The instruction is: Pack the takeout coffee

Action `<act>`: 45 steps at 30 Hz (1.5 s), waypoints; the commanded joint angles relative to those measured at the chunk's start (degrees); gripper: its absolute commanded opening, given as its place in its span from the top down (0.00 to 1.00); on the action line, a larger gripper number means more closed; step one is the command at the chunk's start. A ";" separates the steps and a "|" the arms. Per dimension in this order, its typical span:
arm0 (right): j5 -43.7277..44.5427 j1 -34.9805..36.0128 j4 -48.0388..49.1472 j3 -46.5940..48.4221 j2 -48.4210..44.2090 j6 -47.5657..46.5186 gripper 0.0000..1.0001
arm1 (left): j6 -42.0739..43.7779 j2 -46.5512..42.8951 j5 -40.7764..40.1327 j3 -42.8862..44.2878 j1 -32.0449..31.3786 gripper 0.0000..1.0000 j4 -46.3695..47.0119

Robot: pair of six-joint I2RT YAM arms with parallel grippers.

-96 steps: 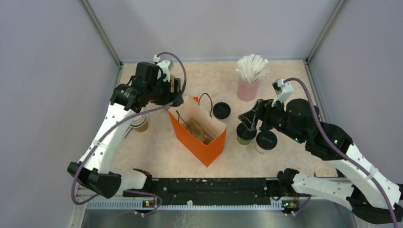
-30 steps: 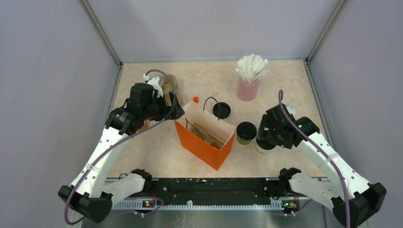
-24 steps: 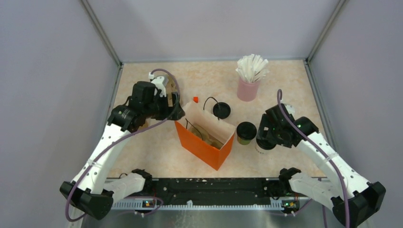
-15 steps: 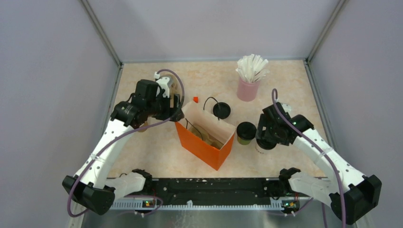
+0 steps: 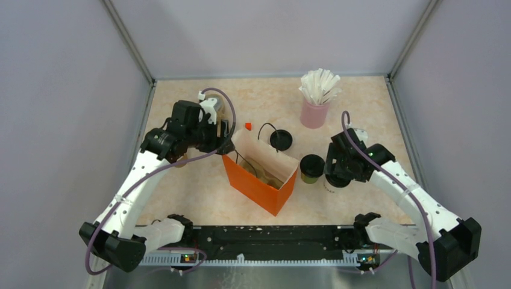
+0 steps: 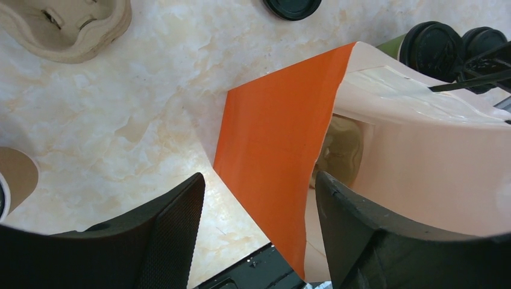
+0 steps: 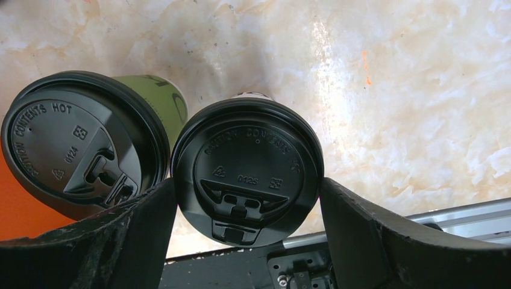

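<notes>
The olive takeout coffee [image 5: 312,168] with a black lid stands right of the orange bag [image 5: 259,183]; it also shows in the right wrist view [image 7: 84,150]. A second black-lidded cup [image 7: 247,162] with a pale side stands against it. My right gripper [image 7: 247,186] is open, straddling this second cup, with a finger close by each side of its lid. In the top view the right gripper [image 5: 336,174] partly hides that cup. My left gripper [image 5: 226,143] is open at the bag's back-left corner, its fingers [image 6: 175,211] either side of the orange wall [image 6: 277,150].
A tan object [image 6: 343,144] lies inside the bag. A loose black lid [image 5: 281,139] lies behind the bag. A pink cup of white straws [image 5: 314,111] stands at the back right. A pulp cup carrier [image 6: 66,27] and a brown cup [image 6: 15,177] sit by the left arm.
The right arm swung in over the second lidded cup and edged slightly back-left. The bag shifted right earlier. The left gripper stayed at the bag's corner.
</notes>
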 commanded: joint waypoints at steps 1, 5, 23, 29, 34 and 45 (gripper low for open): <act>0.25 -0.46 -0.58 -0.20 1.03 -0.14 0.16 | 0.55 -1.76 3.34 0.72 0.03 0.28 3.44; -0.25 -0.47 0.16 -0.56 -0.52 -0.32 0.21 | 0.90 -1.59 4.09 1.65 -0.02 0.28 2.87; -1.78 -0.47 -6.60 17.68 -3.16 -10.56 0.39 | 4.54 1.17 10.56 6.16 -0.02 0.34 1.24; -5.75 -0.47 -8.70 32.41 -0.86 -16.58 0.39 | 4.36 2.36 11.18 5.47 -0.01 0.41 0.90; -11.96 -0.41 -10.69 49.03 3.03 -19.26 0.40 | 2.36 2.63 12.65 6.72 -0.02 0.52 2.24; -38.82 1.84 5.55 51.91 2.70 -16.75 0.43 | -5.80 -0.68 12.61 3.40 -0.02 0.87 5.15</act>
